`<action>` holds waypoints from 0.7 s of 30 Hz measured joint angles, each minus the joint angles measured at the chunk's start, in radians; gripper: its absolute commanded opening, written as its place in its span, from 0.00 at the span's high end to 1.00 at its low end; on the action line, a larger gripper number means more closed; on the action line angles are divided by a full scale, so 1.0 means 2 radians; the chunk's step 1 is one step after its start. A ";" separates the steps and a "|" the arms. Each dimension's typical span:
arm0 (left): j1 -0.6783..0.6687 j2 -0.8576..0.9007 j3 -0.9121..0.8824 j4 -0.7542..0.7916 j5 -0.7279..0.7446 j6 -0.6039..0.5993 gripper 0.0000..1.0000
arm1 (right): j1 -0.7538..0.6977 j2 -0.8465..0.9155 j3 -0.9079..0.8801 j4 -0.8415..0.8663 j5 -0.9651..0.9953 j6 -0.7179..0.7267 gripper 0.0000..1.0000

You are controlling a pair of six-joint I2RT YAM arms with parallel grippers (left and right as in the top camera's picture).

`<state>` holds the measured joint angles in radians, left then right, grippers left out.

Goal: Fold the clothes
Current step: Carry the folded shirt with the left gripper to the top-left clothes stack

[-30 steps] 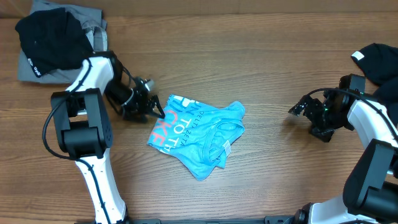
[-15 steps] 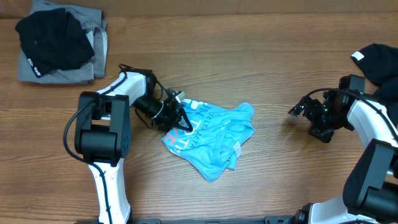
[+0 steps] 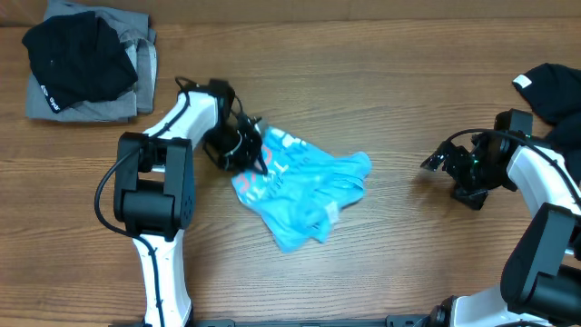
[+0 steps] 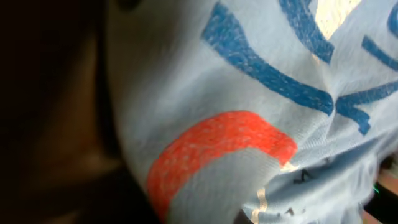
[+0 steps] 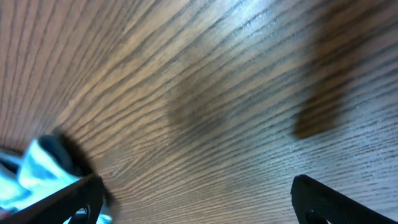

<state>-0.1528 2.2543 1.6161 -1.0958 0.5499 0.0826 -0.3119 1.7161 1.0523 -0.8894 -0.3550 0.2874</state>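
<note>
Looks like a robotics lab bench: a bare wood-grain table (image 3: 363,82), a white-and-black left arm (image 3: 150,191) and right arm (image 3: 545,177) rising from its near edge, black and grey garments (image 3: 82,64) heaped in the far left corner, a black garment (image 3: 554,84) at the right edge.

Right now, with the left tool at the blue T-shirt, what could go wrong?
1. The light-blue T-shirt lies crumpled. The left tool at its edge may catch several layers, so the shirt may not spread flat.
2. The right tool is open and far from the cloth. A one-sided pull may only drag the shirt across the wooden table.
</note>
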 measured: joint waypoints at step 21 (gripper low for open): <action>0.066 0.014 0.177 0.124 -0.338 -0.013 0.96 | 0.000 0.000 0.000 -0.034 0.002 0.000 0.00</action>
<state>-0.0212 2.2829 1.9697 -0.8471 -0.1257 0.0574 -0.3119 1.7161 1.0523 -0.9581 -0.3515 0.2871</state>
